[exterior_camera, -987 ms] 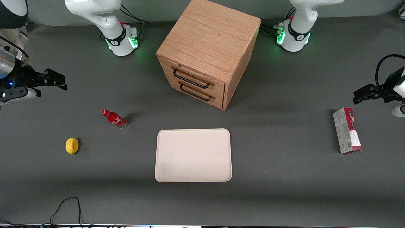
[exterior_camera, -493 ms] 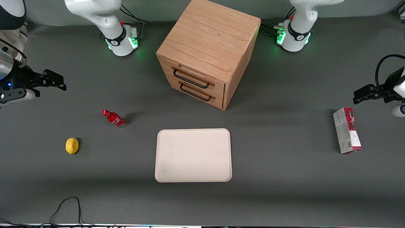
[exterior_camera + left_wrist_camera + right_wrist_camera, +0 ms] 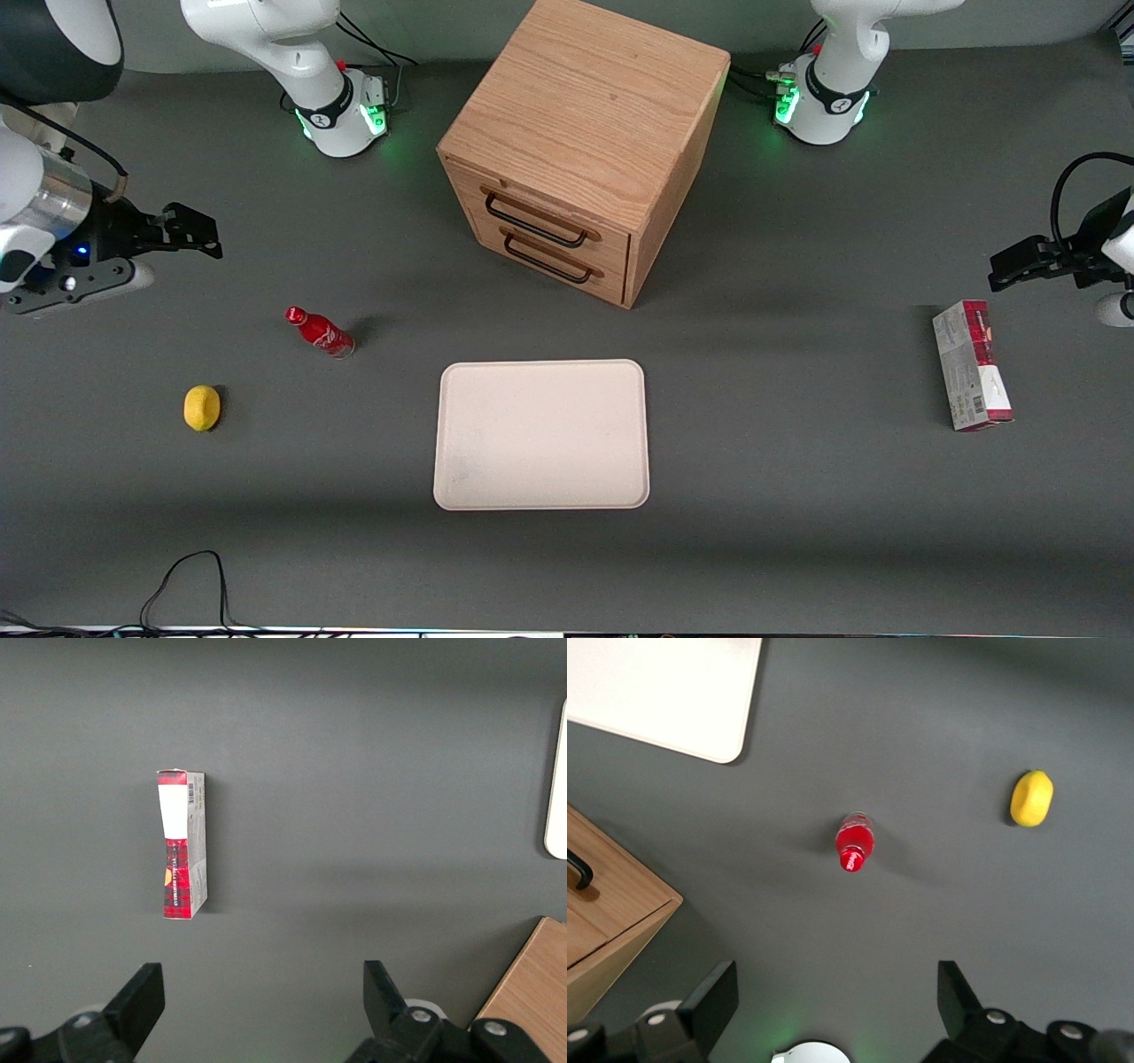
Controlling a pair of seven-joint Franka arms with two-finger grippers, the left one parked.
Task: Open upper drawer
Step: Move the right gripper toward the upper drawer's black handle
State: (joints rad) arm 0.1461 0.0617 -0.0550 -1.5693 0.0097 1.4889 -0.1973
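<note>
The gripper (image 3: 833,1005) shows its body and fingers (image 3: 713,997); the frame edge crops the arm behind it. The upper drawer (image 3: 540,220) presents only its front panel; its interior is concealed inside the cabinet (image 3: 585,133).

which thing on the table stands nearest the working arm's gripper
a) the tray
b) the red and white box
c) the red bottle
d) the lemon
c: in the front view the red bottle stands closest to the gripper, whose fingers are open and which hovers toward the working arm's end of the table; the lemon lies nearer the front camera.
</note>
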